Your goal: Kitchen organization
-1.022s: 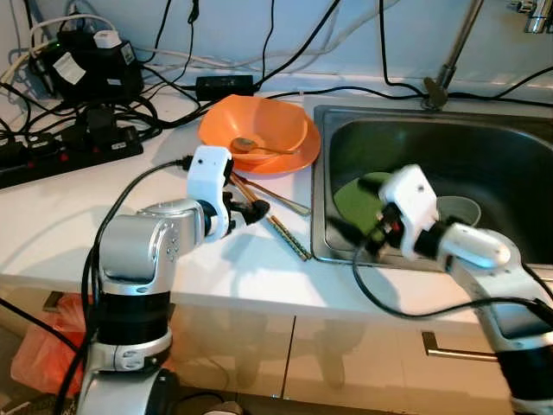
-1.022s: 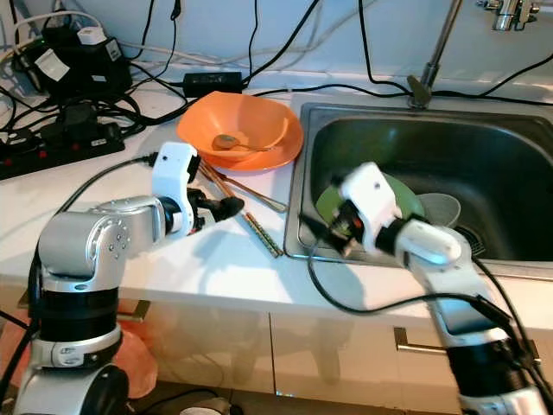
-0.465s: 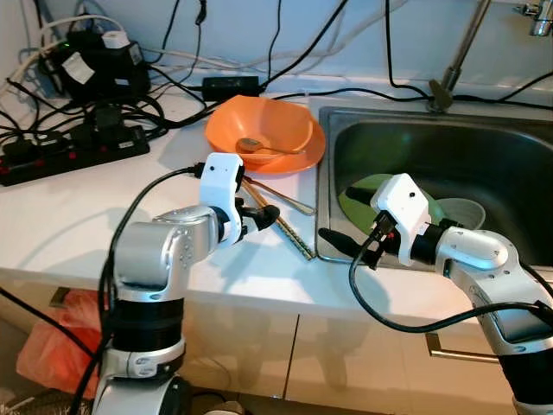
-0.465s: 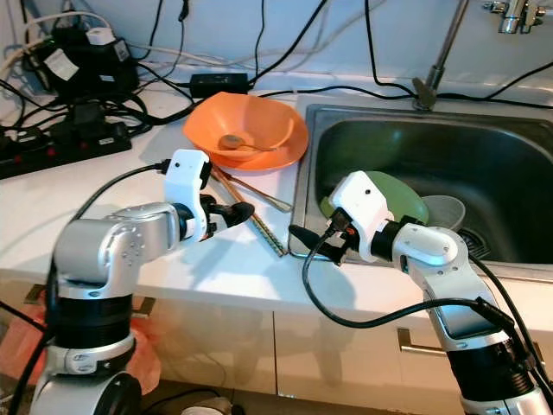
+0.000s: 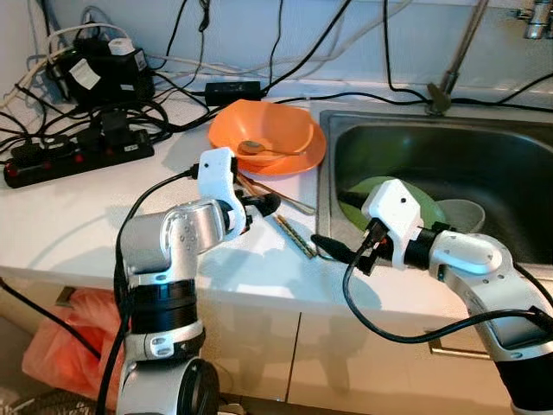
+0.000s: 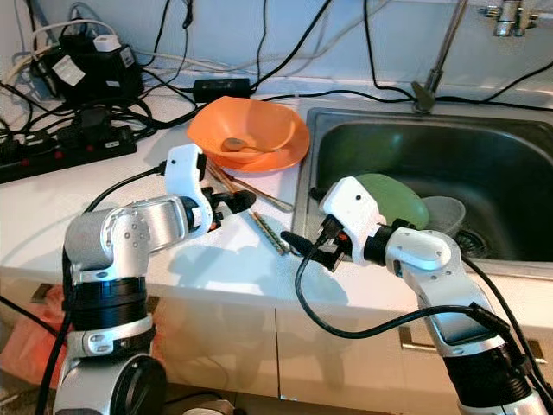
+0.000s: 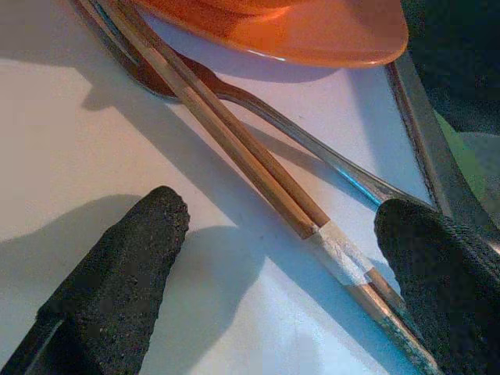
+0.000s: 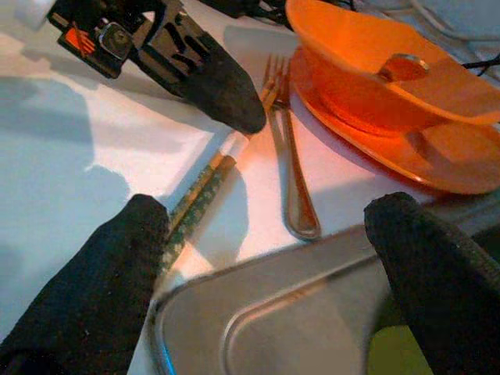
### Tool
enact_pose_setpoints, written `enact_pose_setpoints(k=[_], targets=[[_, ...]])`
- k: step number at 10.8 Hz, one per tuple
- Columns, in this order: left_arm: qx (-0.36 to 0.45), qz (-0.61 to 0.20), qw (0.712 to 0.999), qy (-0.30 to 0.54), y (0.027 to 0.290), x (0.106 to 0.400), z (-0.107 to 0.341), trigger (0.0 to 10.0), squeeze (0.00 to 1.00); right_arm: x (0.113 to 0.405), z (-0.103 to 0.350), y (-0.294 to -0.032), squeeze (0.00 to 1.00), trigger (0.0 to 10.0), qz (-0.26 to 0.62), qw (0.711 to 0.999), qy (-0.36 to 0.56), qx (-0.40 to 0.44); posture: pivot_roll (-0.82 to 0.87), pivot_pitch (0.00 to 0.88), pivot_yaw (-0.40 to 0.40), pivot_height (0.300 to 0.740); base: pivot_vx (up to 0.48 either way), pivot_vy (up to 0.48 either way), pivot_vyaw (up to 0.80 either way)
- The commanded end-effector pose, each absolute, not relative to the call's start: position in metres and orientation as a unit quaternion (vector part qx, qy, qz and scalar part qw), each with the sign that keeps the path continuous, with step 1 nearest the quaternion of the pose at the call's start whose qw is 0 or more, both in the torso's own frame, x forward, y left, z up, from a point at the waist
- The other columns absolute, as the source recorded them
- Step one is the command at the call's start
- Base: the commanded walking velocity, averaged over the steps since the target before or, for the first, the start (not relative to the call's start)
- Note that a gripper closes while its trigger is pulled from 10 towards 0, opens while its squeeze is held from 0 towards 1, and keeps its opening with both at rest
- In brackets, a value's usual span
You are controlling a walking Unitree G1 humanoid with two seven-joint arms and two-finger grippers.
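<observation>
- We see wooden chopsticks [image 7: 258,168] lying flat together on the white counter.
- We see a metal fork [image 8: 290,168] touching them, beside the orange bowl [image 5: 263,131].

Bright, even indoor light; the white bench [image 5: 69,216] glares slightly. Soft arm shadows fall toward six o'clock. Head views sharp; wrist views blur on the near black fingers [image 7: 117,273].

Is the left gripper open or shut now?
Open: the left gripper's fingers stand apart, with the chopsticks between them, untouched.
</observation>
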State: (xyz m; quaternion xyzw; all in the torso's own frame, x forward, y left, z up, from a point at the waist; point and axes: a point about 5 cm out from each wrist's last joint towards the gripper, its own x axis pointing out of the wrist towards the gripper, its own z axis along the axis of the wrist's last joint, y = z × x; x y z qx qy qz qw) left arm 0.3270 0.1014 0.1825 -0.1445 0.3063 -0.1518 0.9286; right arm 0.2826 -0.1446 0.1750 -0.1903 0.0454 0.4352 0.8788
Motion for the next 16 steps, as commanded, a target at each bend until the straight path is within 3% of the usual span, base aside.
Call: enact_pose_setpoints(k=[1, 4, 5, 6, 9, 14, 16], targets=[[-0.127, -0.144, 0.911, 0.365, 0.098, 0.324, 0.164, 10.0, 0.00, 0.281, 0.178, -0.142, 0.00, 10.0, 0.440, 0.875, 0.043, -0.197, 0.14, 0.008, 0.061, 0.740, 0.000, 0.000, 0.00], [-0.076, -0.145, 0.906, 0.389, 0.098, 0.330, 0.159, 10.0, 0.00, 0.276, 0.175, -0.138, 0.00, 10.0, 0.444, 0.872, 0.044, -0.203, 0.15, 0.024, 0.096, 0.740, 0.000, 0.000, 0.00], [-0.060, -0.142, 0.905, 0.397, 0.098, 0.330, 0.153, 3.2, 0.00, 0.275, 0.175, -0.134, 0.00, 10.0, 0.446, 0.872, 0.039, -0.200, 0.15, 0.028, 0.106, 0.740, 0.000, 0.000, 0.00], [-0.060, -0.140, 0.901, 0.406, 0.099, 0.330, 0.149, 0.0, 0.00, 0.273, 0.175, -0.131, 0.00, 10.0, 0.445, 0.872, 0.038, -0.198, 0.16, 0.032, 0.116, 0.740, 0.000, 0.000, 0.00], [-0.075, -0.120, 0.885, 0.443, 0.108, 0.324, 0.130, 0.0, 0.00, 0.270, 0.173, -0.128, 0.00, 10.0, 0.442, 0.875, 0.037, -0.195, 0.16, 0.043, 0.131, 0.740, 0.000, 0.000, 0.00], [-0.089, -0.105, 0.886, 0.443, 0.119, 0.325, 0.131, 0.0, 0.00, 0.270, 0.170, -0.127, 0.00, 10.0, 0.440, 0.875, 0.038, -0.198, 0.18, 0.039, 0.135, 0.740, 0.000, 0.000, 0.00], [-0.129, -0.091, 0.885, 0.439, 0.122, 0.326, 0.139, 0.0, 0.00, 0.273, 0.170, -0.127, 0.00, 10.0, 0.439, 0.875, 0.037, -0.200, 0.18, 0.035, 0.131, 0.740, 0.000, 0.000, 0.00]])
